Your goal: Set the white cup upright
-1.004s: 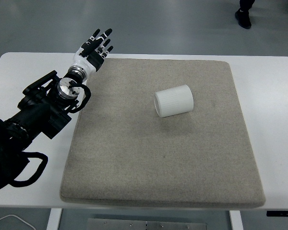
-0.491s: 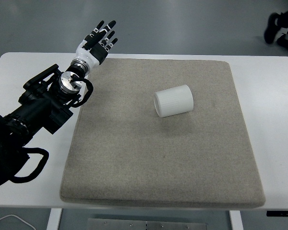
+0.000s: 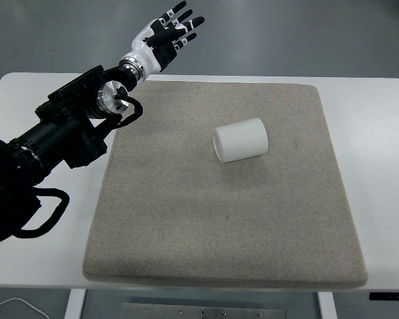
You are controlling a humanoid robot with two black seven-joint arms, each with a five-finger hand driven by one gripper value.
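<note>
A white ribbed cup [image 3: 241, 139] lies on its side near the middle of the grey felt mat [image 3: 186, 226], its open end facing left. My left hand [image 3: 169, 30] is raised above the mat's far left corner, well up and to the left of the cup, with its fingers spread and holding nothing. The black left arm [image 3: 66, 136] stretches in from the left edge. My right arm is out of view.
The mat covers most of the white table [image 3: 379, 133], leaving bare strips on both sides. Grey floor lies beyond the far edge.
My left hand has risen and swung right, from beside the mat's left corner to above its far edge. The cup has not moved. A person's shoes at the top right are gone.
</note>
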